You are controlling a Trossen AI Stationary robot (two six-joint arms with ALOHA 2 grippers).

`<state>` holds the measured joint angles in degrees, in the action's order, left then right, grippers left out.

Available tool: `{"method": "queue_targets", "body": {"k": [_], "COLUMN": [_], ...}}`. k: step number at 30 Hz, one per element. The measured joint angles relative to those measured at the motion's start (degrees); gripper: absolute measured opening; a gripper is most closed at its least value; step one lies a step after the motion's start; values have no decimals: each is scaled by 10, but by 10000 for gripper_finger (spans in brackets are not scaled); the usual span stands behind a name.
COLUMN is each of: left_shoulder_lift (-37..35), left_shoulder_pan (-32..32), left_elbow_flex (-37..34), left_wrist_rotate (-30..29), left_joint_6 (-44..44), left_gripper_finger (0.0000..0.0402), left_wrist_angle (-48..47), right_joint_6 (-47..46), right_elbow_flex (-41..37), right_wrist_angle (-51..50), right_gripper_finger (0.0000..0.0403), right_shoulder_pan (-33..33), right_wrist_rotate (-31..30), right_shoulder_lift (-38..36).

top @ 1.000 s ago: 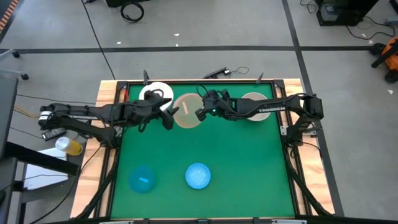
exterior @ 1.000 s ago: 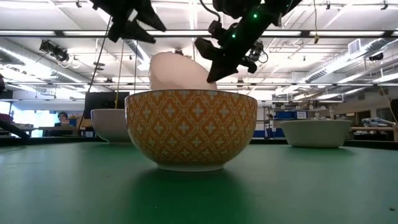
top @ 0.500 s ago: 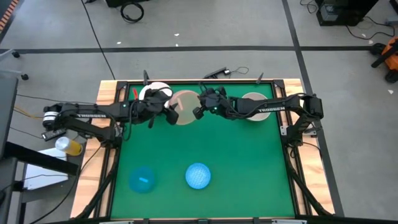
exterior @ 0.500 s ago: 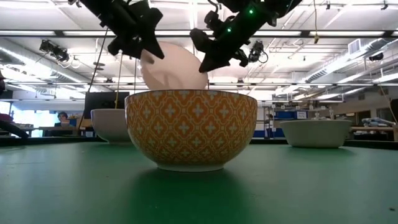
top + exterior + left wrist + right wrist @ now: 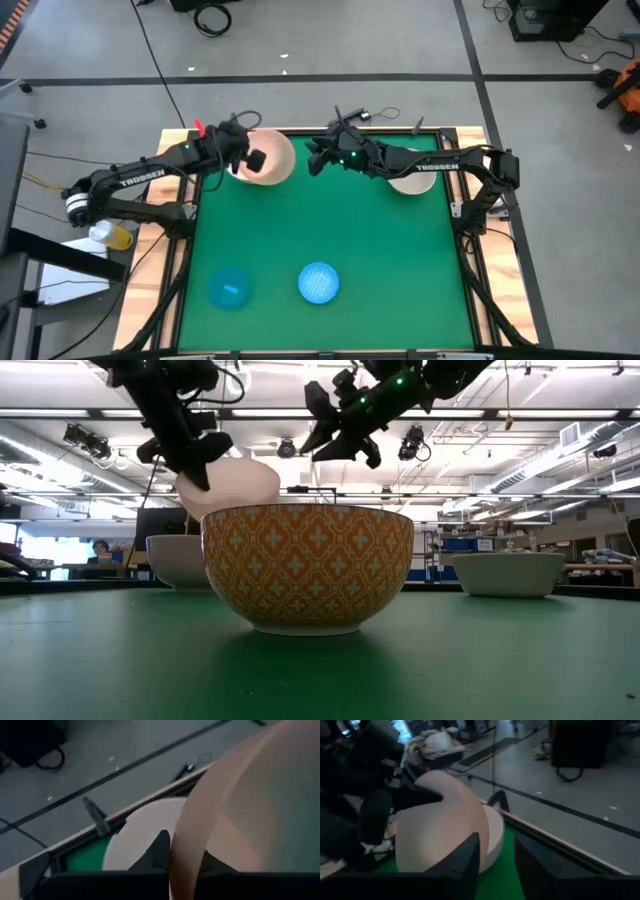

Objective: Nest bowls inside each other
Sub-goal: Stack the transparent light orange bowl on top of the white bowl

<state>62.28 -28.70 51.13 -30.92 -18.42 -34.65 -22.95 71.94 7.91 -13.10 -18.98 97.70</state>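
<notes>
A tan bowl (image 5: 272,158) hangs tilted at the table's far left, with my left gripper (image 5: 252,160) shut on it. It sits just over a white bowl (image 5: 240,150) that rests on the green mat; whether the two touch I cannot tell. My right gripper (image 5: 312,160) stands open to the tan bowl's right, nothing between its fingers (image 5: 470,857). Another white bowl (image 5: 410,172) sits at the far right under the right arm. Two blue bowls rest near the front edge: a plain one (image 5: 228,288) and a patterned one (image 5: 318,282), orange-patterned outside (image 5: 307,565). My left gripper pinches the tan bowl's rim (image 5: 176,845), one finger (image 5: 160,851) on one side of the wall and one on the other. The fingers slant down from the table's left. The bowl is lifted off the mat and tipped on its side (image 5: 232,482).
The table's wooden frame (image 5: 300,130) runs close behind both grippers. The green mat (image 5: 330,225) between the far bowls and the two blue bowls lies bare. Cables lie on the floor beyond the far edge (image 5: 355,117).
My left gripper has shut on the tan bowl, and my right gripper has opened and let it go. The left gripper has swung the bowl toward the table's far left, over the white bowl. The right gripper has risen a little and tipped toward level.
</notes>
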Motion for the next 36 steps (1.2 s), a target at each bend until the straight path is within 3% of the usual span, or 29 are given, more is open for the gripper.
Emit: {"method": "queue_targets", "body": {"k": [5, 11, 14, 18, 22, 26, 31, 36], "left_shoulder_lift": [3, 27, 51, 87, 108, 115, 106, 77], "left_shoulder_pan": [-102, -196, -224, -233, -233, -233, -233, -232], "left_elbow_flex": [0, 0, 0, 0, 0, 0, 0, 0], "left_wrist_rotate": [44, 129, 178, 191, 191, 183, 168, 168], "left_joint_6": [33, 61, 76, 75, 75, 76, 75, 60], "left_gripper_finger": [19, 19, 23, 39, 89, 166, 255, 301], "left_wrist_angle": [12, -4, -12, -18, -15, -15, -21, -26], "right_joint_6": [-13, -15, -23, -56, -63, -27, -10, -8], "right_elbow_flex": [0, 0, 0, 0, 0, 0, 0, 0], "right_wrist_angle": [-36, -130, -154, -201, -306, -390, -438, -473], "right_gripper_finger": [172, 175, 175, 175, 175, 175, 174, 174], "right_shoulder_pan": [-5, -29, -45, -79, -111, -127, -133, -136], "right_wrist_rotate": [17, 26, 52, 106, 140, 120, 99, 93], "right_shoulder_lift": [-7, -23, -35, -46, -48, -48, -48, -48]}}
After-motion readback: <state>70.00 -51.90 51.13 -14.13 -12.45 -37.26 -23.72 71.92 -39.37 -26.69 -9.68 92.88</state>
